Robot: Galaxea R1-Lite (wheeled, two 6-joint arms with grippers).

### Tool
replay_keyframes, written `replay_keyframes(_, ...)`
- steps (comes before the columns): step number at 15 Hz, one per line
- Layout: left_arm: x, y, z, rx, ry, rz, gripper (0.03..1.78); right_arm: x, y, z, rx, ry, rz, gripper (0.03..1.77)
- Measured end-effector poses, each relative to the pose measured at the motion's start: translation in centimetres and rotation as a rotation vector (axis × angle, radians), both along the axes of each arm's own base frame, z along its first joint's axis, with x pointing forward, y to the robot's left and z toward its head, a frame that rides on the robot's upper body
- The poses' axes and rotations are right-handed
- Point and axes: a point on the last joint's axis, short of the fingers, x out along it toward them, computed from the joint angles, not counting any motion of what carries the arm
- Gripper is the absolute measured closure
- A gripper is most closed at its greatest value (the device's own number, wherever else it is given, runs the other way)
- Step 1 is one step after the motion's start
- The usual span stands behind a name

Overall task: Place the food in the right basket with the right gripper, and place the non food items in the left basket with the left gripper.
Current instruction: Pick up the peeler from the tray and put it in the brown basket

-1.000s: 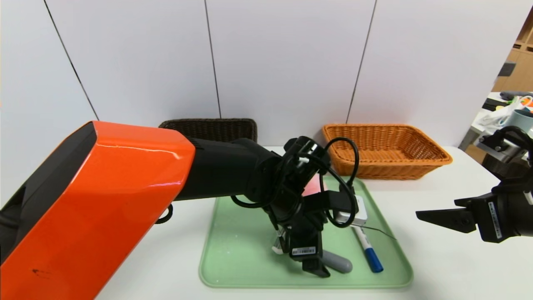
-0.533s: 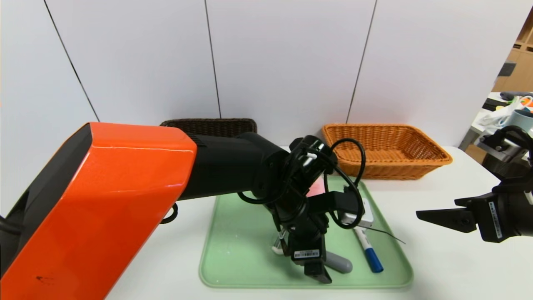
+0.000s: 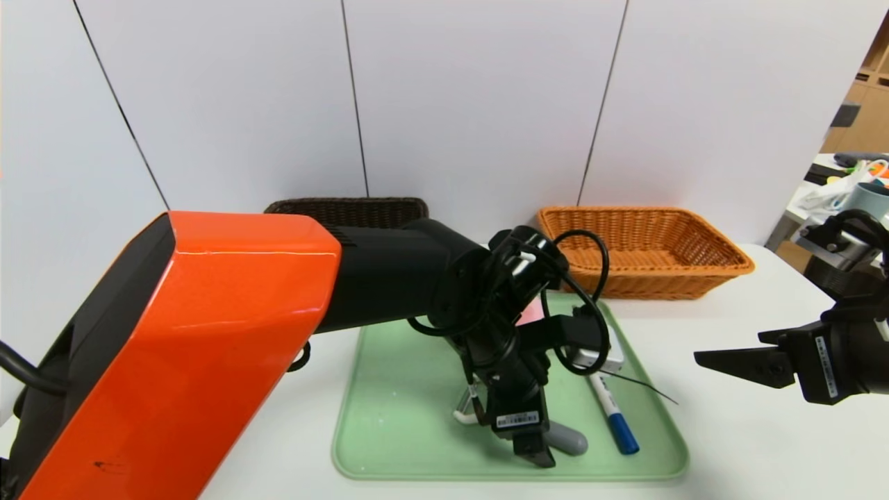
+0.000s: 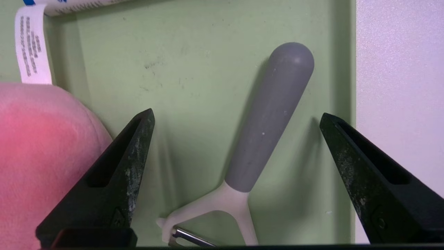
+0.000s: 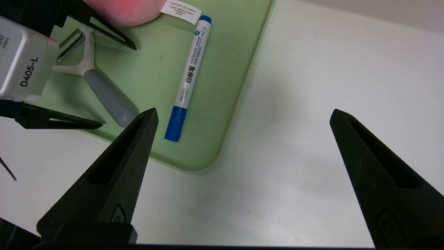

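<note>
The left gripper (image 4: 236,139) is spread wide and holds nothing. It hangs low over the green tray (image 3: 389,417), pointing down at the white peeler (image 4: 263,121), and its two black fingers (image 4: 114,177) stand on either side of the peeler's grey handle without touching it. The peeler lies flat near the tray's front edge, with its white fork and blade toward the gripper's base.

Just beside one finger is the pink plush peach (image 4: 38,156), also on the tray; I cannot tell if the finger touches it. A white label hangs from the peach. The white marker (image 5: 190,80) with a blue cap lies flat on the tray, near the peeler's handle, toward the right side.

The right gripper (image 5: 239,139) is also wide open and empty. It hangs above the white table (image 3: 750,430), to the right of the tray and well apart from it.

At the back of the table, near the wall, stand the dark brown basket (image 3: 347,208) on the left and the orange basket (image 3: 646,250) on the right. No item is visible in the orange one; the brown one is mostly hidden by the left arm.
</note>
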Motion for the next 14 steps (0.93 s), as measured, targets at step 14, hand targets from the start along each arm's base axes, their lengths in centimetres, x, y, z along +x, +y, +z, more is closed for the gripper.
replay_keyframes(14, 0.2, -0.2, -0.41, 0.029, 0.062, 0.057, 0.12, -0.02, 0.02, -0.04, 0.0, 0.002, 0.001, 0.09)
